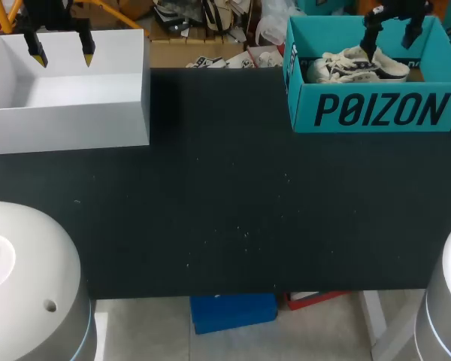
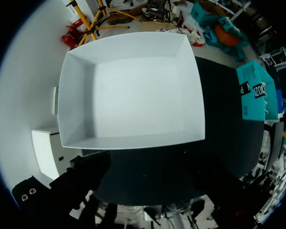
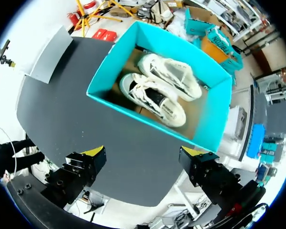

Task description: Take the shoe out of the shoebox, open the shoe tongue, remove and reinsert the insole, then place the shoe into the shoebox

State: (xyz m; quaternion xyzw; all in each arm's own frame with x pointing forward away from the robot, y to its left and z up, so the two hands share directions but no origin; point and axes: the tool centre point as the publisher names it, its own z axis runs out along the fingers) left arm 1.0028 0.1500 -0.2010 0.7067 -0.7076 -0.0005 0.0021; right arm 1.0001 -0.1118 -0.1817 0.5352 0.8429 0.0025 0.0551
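Two white sneakers with dark trim [image 1: 357, 66] lie side by side in the open teal shoebox [image 1: 376, 109] at the table's back right. My right gripper [image 1: 391, 37] hangs open above that box, touching nothing. In the right wrist view the sneakers [image 3: 157, 93] sit ahead of the open gripper [image 3: 144, 152], whose yellow tips stand wide apart over the table just outside the teal shoebox's [image 3: 109, 102] near wall. My left gripper [image 1: 62, 55] hangs open over the empty white box [image 1: 68, 105] at the back left.
The black table [image 1: 225, 210] spreads between the two boxes and towards the front edge. In the left wrist view the white box [image 2: 128, 90] fills the space ahead of the fingers, with the teal shoebox [image 2: 257, 93] far off to the side.
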